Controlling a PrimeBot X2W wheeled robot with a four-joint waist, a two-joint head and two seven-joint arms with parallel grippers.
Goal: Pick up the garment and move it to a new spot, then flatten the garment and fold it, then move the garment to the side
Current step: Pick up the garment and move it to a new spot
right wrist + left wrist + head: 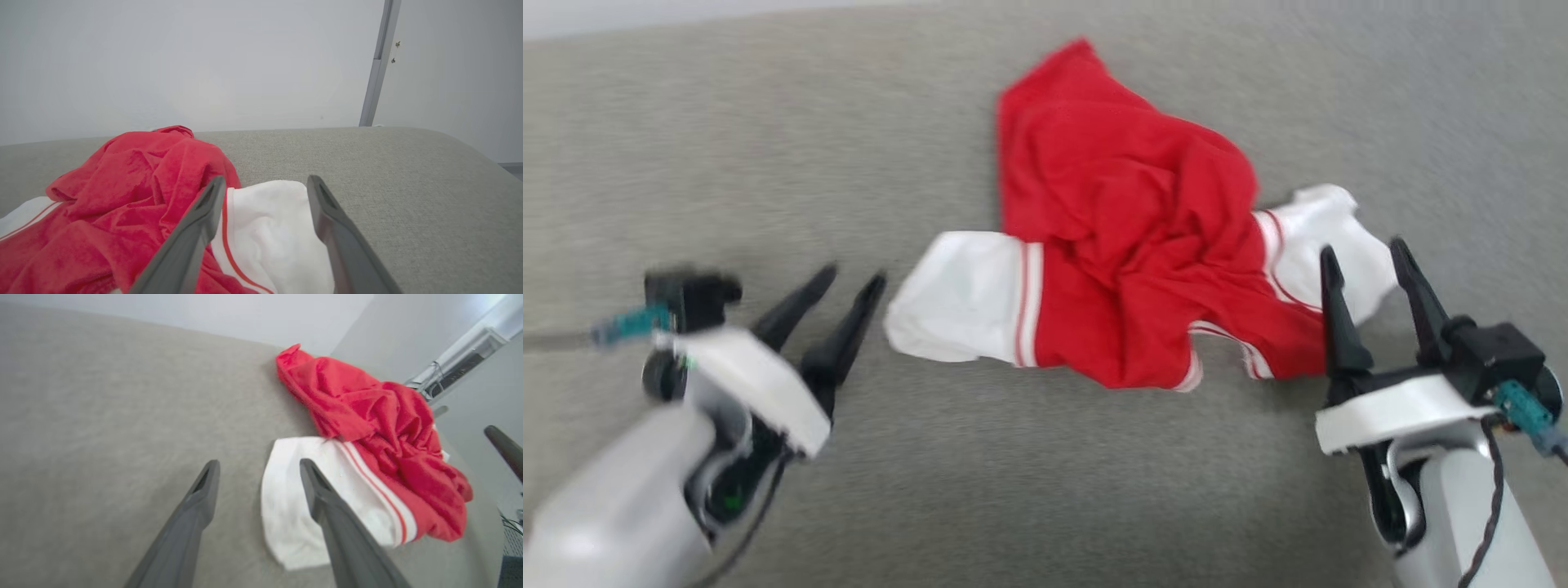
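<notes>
On cushion [768, 163], garment [1119, 245], print prob. hidden

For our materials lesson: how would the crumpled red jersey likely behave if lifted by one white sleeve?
The jersey lies bunched in soft folds, so it would probably hang limp. Its thin fabric suggests it is light. Pushed across the textured grey surface, it would likely rumple.

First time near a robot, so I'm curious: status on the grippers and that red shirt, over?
Left gripper open beside one white sleeve; right gripper open at the other, nothing held. Garment crumpled on grey surface. No obstacle seen.
</notes>
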